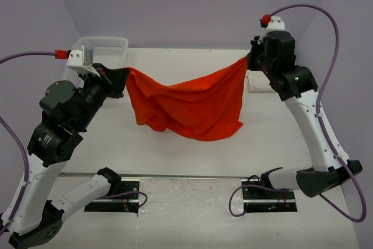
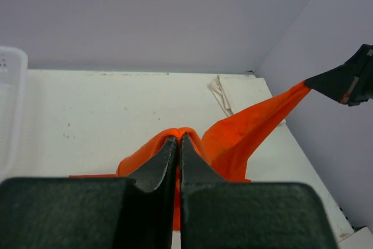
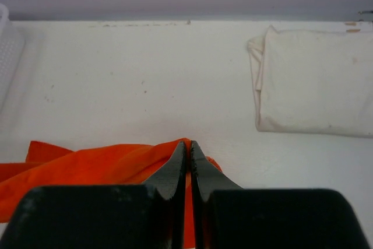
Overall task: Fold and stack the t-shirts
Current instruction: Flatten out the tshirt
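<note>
The orange-red t-shirt hangs stretched between both grippers above the table, sagging in the middle with its lower edge hanging free. My left gripper is shut on its left corner; in the left wrist view the cloth bulges over the gripper. My right gripper is shut on the right corner, with orange cloth pinched at that gripper. The cream-white t-shirt lies folded on the table at the back right, mostly hidden behind the right arm in the top view.
A white plastic lattice basket stands at the back left corner, just behind my left gripper. Purple walls close in the table on three sides. Both arm bases sit at the near edge.
</note>
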`<state>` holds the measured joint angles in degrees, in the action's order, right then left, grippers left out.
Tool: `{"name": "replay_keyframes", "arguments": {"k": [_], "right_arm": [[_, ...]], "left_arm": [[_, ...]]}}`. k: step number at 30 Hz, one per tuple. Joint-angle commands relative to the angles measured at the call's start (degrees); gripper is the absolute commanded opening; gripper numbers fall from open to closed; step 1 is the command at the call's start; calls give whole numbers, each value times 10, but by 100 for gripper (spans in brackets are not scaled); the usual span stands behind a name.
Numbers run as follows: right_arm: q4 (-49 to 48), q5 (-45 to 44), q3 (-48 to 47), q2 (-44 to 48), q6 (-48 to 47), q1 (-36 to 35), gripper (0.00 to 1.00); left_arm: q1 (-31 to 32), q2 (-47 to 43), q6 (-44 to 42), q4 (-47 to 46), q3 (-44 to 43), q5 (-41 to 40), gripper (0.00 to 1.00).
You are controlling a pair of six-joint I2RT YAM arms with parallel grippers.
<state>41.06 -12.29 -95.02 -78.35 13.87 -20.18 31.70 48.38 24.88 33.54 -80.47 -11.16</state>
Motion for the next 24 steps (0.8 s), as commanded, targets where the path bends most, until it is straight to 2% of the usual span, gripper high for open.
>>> {"name": "replay_keyframes", "arguments": {"k": [1, 5, 10, 15, 18, 20, 24], "right_arm": [[-26, 4, -40, 80, -52, 1, 0], [-48, 41, -45, 185, -83, -2, 0], [-26, 118, -88, 255, -101, -4, 0], [-41, 177, -87, 329, -127, -4, 0], [-33, 183, -103, 338, -128, -3, 0], [-20, 198, -117, 333, -126, -4, 0], [-19, 156, -115, 308, -121, -3, 0]], "left_arm": [[3, 18, -62, -37, -31, 22, 0], [4, 8, -105, -79, -69, 39, 0], [4, 5, -163, -93, -177, 86, 0], [3, 15, -214, -91, -295, 148, 0], [3, 36, -234, -73, -372, 176, 0], [3, 44, -246, -72, -391, 195, 0], [3, 79, -284, -64, -438, 158, 0]]}}
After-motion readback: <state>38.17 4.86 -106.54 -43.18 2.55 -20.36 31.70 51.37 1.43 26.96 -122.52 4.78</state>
